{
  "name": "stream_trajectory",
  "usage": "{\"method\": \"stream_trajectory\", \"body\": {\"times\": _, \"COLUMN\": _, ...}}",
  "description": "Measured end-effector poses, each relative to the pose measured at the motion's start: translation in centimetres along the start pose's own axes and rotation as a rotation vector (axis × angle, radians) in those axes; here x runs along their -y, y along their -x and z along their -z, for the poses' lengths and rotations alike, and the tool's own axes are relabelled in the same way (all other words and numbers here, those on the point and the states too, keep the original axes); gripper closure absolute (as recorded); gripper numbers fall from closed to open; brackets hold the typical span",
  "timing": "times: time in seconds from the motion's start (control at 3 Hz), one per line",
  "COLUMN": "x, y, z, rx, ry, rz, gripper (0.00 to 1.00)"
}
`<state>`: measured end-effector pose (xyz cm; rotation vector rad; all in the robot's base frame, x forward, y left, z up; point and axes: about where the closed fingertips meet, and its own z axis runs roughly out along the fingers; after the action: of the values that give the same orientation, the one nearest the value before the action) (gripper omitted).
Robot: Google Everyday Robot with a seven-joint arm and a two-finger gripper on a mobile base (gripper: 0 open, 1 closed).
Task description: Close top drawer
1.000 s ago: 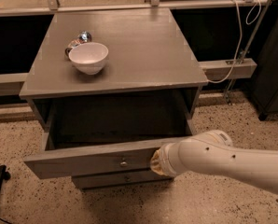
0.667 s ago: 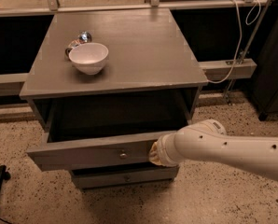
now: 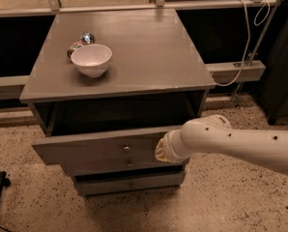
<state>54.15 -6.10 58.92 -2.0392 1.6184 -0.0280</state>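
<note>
Top drawer (image 3: 81, 151) half open
Tool (image 3: 163, 149) at its front, right of knob (image 3: 126, 148), grip can't tell; stiff wood, prob just push.

Three grey drawers: one top drawer (image 3: 86, 151), and beneath it one second drawer front (image 3: 95, 167) and one bottom drawer front (image 3: 105, 185), each with one knob (image 3: 126, 148). Above the top drawer, one bench (image 3: 149, 47) bears one white bowl (image 3: 91, 59) and one small shiny object (image 3: 84, 38). One end effector (image 3: 163, 150) is at the top drawer's front.
</note>
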Motion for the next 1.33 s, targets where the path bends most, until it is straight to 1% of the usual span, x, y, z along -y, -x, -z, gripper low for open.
{"method": "stream_trajectory", "body": {"times": 0.33, "x": 1.8, "y": -0.5, "z": -0.6, "rx": 0.011, "ry": 0.030, "rz": -0.017, "gripper": 1.00}}
{"method": "stream_trajectory", "body": {"times": 0.67, "x": 1.7, "y": -0.4, "z": -0.5, "rx": 0.011, "ry": 0.030, "rz": -0.017, "gripper": 1.00}}
{"method": "stream_trajectory", "body": {"times": 1.0, "x": 3.9, "y": -0.7, "z": -0.8, "rx": 0.024, "ry": 0.015, "rz": -0.023, "gripper": 1.00}}
{"method": "stream_trajectory", "body": {"times": 1.33, "x": 4.9, "y": -0.7, "z": -0.9, "rx": 0.032, "ry": -0.002, "rz": -0.012, "gripper": 1.00}}
